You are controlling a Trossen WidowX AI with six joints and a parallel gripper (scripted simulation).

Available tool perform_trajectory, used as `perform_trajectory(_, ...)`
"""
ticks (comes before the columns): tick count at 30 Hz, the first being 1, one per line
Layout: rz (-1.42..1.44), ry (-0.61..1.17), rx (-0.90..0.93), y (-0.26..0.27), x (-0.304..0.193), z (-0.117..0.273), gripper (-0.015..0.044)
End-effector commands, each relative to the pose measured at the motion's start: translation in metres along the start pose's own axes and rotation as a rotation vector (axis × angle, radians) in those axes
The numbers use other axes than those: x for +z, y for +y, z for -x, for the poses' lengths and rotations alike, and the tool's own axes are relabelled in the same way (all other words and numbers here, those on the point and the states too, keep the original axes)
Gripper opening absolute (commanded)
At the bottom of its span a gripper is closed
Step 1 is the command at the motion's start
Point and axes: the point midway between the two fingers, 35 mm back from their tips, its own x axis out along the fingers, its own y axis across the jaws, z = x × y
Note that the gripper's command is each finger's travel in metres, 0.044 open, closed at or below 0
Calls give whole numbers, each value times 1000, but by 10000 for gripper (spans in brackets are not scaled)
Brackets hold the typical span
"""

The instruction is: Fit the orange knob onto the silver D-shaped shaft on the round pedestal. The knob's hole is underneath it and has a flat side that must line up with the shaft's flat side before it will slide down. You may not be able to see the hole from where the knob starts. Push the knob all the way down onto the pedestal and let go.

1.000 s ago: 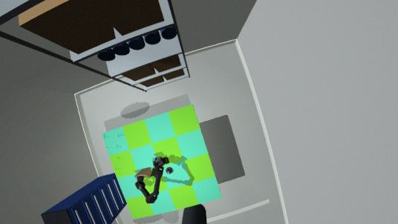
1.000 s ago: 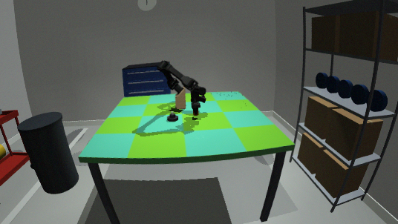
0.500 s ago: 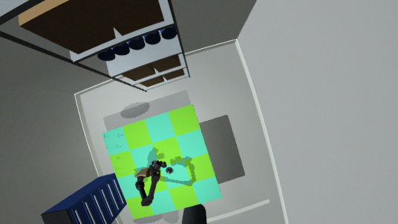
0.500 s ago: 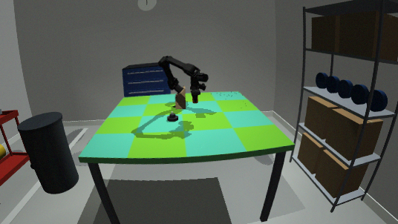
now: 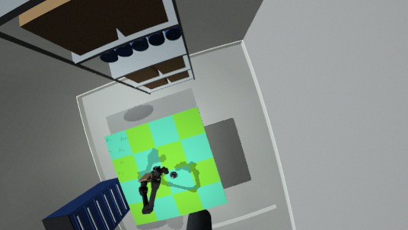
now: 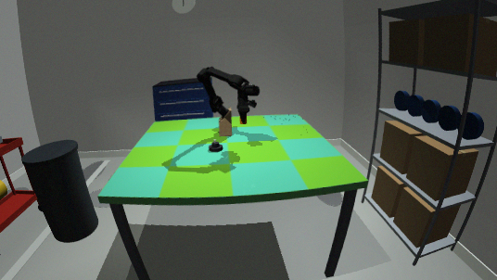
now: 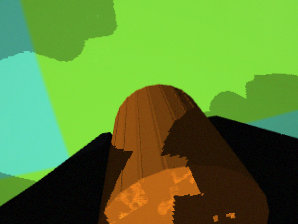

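Note:
The orange knob [image 6: 243,122] [image 7: 145,120] is held upright in my gripper [image 6: 243,120] [image 7: 160,134], which is shut on it and points down above the table. In the wrist view its ribbed side and its near end face show between the two black fingers; its underside and hole are hidden. The dark round pedestal [image 5: 173,175] [image 6: 215,148] stands on the table, apart from the knob, nearer the front and to the left in the exterior view. The short shaft [image 6: 215,142] stands up from it; its flat side is too small to make out.
The green and turquoise checkered table [image 5: 186,118] [image 6: 260,178] lies under the arm. A wooden block [image 5: 145,177] [image 6: 225,128] stands close to the arm. A blue drawer cabinet [image 5: 89,206] [image 6: 181,102], a dark bin [image 6: 60,190] and a shelf rack [image 6: 394,114] stand off the table.

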Motion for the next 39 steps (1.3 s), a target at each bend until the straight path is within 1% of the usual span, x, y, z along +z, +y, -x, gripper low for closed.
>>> perform_trajectory(1,3,-3,-81,3,2,9,0)
perform_trajectory(33,6,-10,-812,32,5,83,0)
perform_trajectory(35,6,-10,-841,33,5,86,0)
perform_trajectory(39,5,-10,-845,33,5,87,0)
